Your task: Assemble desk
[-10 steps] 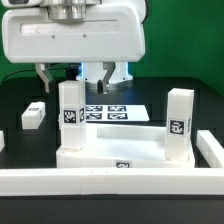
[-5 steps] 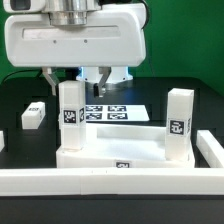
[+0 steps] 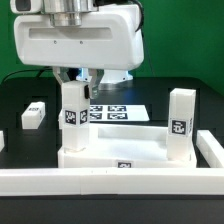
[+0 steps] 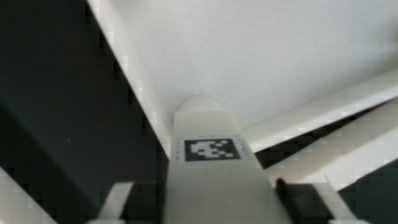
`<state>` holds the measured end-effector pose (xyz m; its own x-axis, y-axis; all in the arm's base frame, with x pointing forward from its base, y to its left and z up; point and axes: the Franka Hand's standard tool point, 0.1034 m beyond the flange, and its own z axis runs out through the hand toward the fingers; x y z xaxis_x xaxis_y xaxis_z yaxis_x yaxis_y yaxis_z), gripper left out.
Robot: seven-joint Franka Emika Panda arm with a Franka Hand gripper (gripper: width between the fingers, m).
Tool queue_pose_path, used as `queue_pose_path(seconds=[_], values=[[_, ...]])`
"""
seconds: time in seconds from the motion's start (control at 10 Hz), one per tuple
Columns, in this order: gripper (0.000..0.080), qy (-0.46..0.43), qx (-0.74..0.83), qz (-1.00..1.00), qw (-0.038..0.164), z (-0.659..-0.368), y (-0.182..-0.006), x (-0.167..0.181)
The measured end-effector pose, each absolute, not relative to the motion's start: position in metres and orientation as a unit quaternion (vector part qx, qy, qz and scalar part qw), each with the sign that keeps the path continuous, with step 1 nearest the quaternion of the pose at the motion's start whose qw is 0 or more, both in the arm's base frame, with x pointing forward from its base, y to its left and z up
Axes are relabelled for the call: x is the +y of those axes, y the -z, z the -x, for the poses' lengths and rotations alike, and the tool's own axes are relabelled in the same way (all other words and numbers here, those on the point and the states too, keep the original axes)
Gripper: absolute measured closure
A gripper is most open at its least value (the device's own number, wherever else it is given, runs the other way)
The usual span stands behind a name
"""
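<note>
The white desk panel (image 3: pixel 115 156) lies flat on the black table, and shows in the wrist view (image 4: pixel 267 50) too. Two white tagged legs stand upright on it, one at the exterior view's left (image 3: pixel 71 115) and one at its right (image 3: pixel 179 125). My gripper (image 3: pixel 73 78) sits over the top of the left leg with a finger on each side. In the wrist view the leg (image 4: pixel 214 160) fills the space between my fingers (image 4: pixel 121 202), gripper (image 4: pixel 210 205). The jaws are closed on it.
A loose leg (image 3: pixel 33 115) lies on the table at the exterior view's left, and another white part (image 3: pixel 2 142) shows at the left edge. The marker board (image 3: pixel 118 113) lies behind the panel. A low white border rail (image 3: pixel 110 182) runs along the front and the right side.
My gripper has turned a little and closed on the left leg. The panel and its two upright legs have moved slightly toward the exterior view's right.
</note>
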<state>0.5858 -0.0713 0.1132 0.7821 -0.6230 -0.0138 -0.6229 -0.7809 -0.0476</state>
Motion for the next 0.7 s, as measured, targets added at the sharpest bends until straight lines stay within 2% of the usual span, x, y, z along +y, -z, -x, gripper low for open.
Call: queue_pose_path(seconds=[0.4,0.7], values=[[0.0509,-0.004,0.516,0.856,0.028,-0.599,-0.113,-0.06],[0.0509,0.003,0.674,0.737,0.05,-0.61,-0.112,-0.046]])
